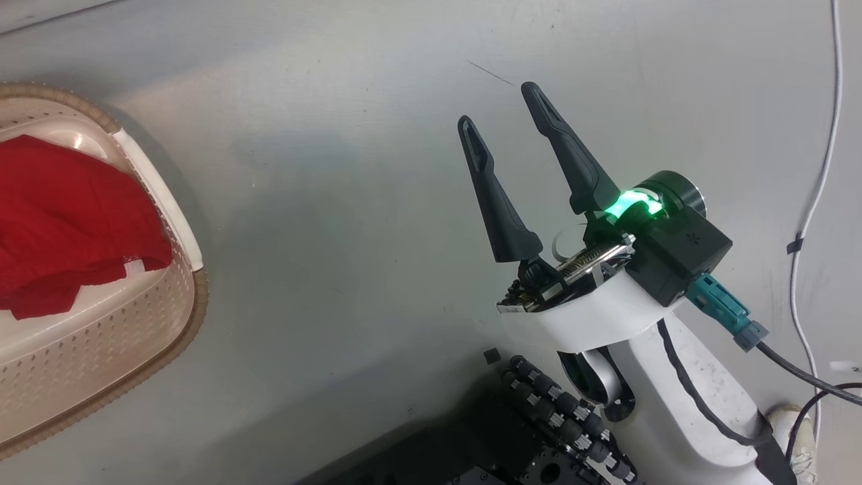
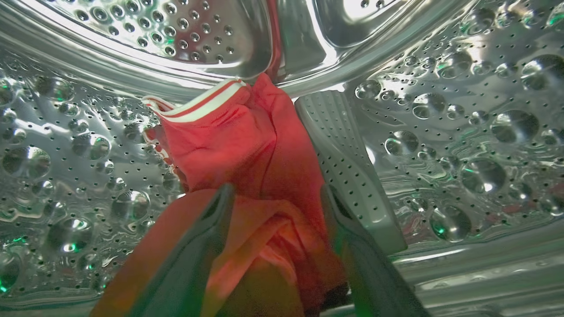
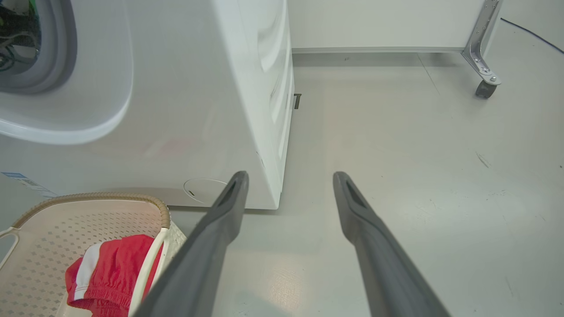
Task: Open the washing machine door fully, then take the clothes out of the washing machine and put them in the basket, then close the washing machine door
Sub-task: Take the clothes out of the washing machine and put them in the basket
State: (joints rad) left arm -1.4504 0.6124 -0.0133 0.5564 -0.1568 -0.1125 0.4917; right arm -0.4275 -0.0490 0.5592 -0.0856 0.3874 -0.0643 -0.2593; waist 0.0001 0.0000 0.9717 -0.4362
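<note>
Inside the drum (image 2: 462, 132) I have little room: the red clothes (image 2: 238, 145) fill the space ahead of my left gripper (image 2: 277, 188), and a grey ribbed paddle (image 2: 348, 176) stands just beside them. Ahead of my right gripper (image 3: 289, 174) the floor (image 3: 396, 154) is free, while the washing machine (image 3: 198, 110) and the basket (image 3: 88, 200) block its left side.

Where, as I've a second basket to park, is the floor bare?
Bare floor lies between the basket and the right gripper, and beside the washing machine out to the castor leg. Crowded: the basket holds red clothes, and in the drum the open left gripper straddles another red garment.
</note>
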